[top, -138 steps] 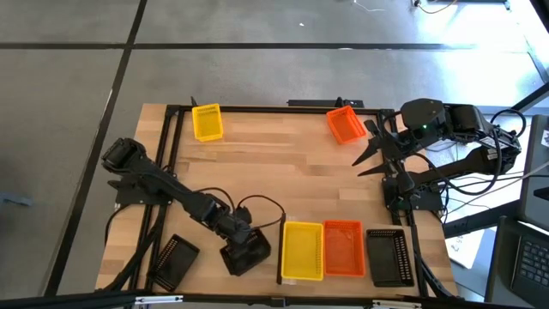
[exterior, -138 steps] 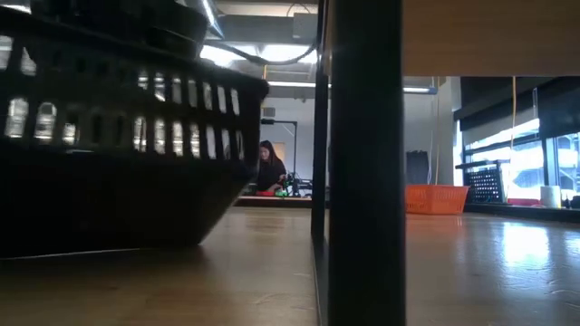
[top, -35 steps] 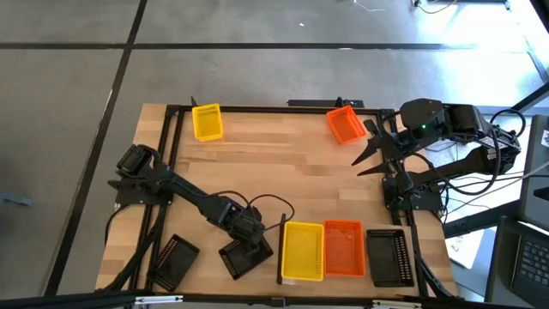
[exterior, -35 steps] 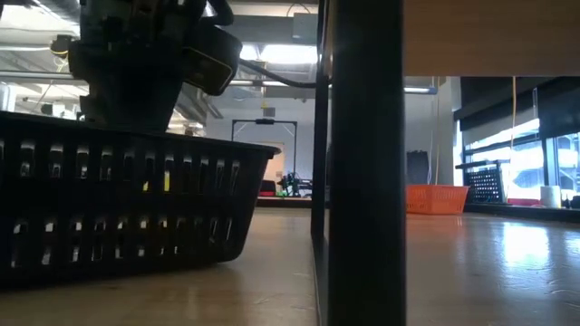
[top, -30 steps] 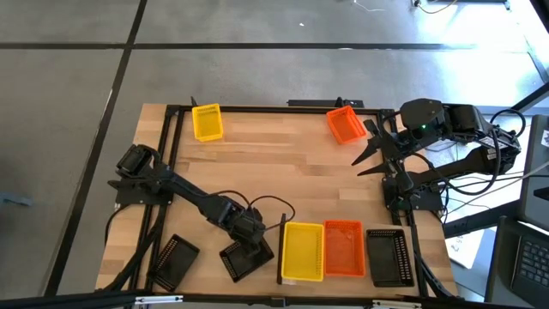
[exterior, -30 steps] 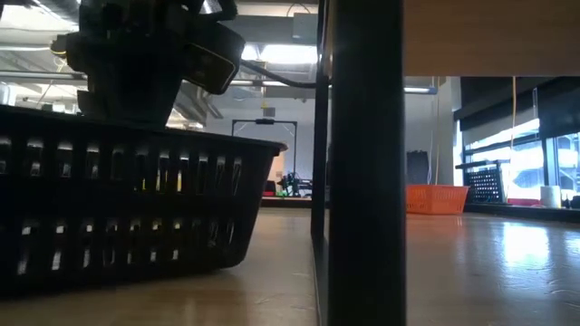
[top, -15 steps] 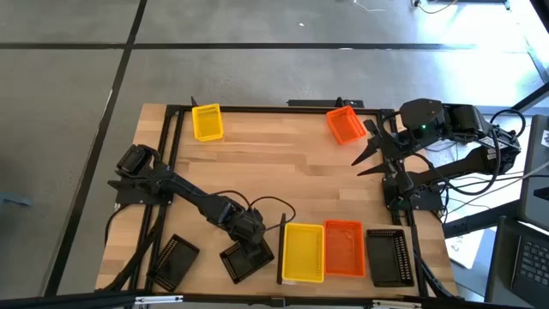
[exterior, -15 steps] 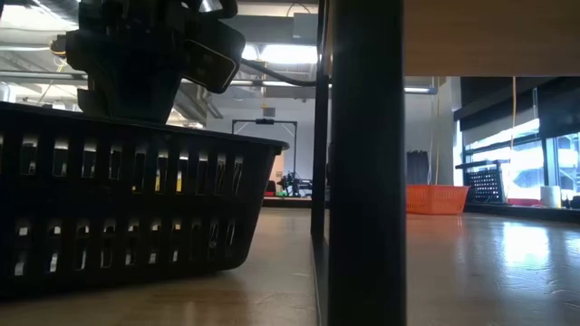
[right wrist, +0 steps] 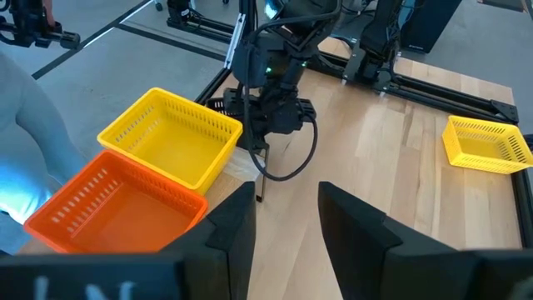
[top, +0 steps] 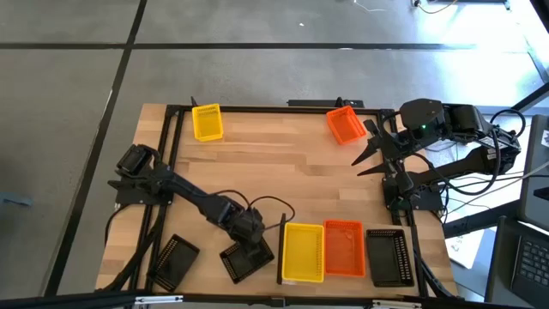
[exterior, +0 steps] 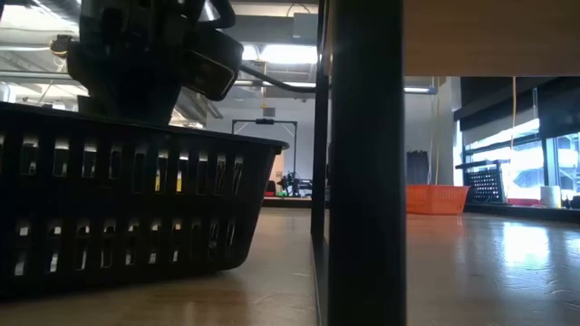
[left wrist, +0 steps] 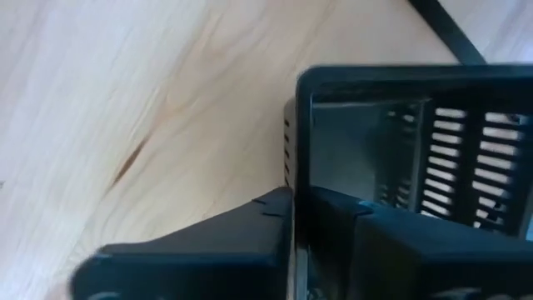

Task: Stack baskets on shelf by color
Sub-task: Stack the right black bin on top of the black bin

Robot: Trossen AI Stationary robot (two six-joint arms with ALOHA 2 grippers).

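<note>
A black basket (top: pixel 249 260) lies on the table near the front edge, left of the shelf's dark end piece (top: pixel 280 251). My left gripper (top: pixel 248 239) comes down on its far wall and is shut on it. On the shelf a yellow basket (top: pixel 302 251), an orange basket (top: pixel 343 249) and a black basket (top: pixel 390 256) stand side by side. A second loose black basket (top: pixel 176 257) lies at the front left. My right gripper (top: pixel 373 151) hangs open at the right, high above the table, holding nothing. My left gripper has the black basket's far wall (left wrist: pixel 298 167) between its two fingers, one finger inside the basket (left wrist: pixel 400 242) and one outside (left wrist: pixel 216 242). The fingers come from above, slanting down. In the low view the basket (exterior: pixel 127 208) rests on the tabletop.
A loose yellow basket (top: pixel 207 122) sits at the far left and a loose orange basket (top: pixel 346 125) at the far right. Bare wood lies between them across the table's middle. A black frame rail (top: pixel 257 108) runs around the table's edge.
</note>
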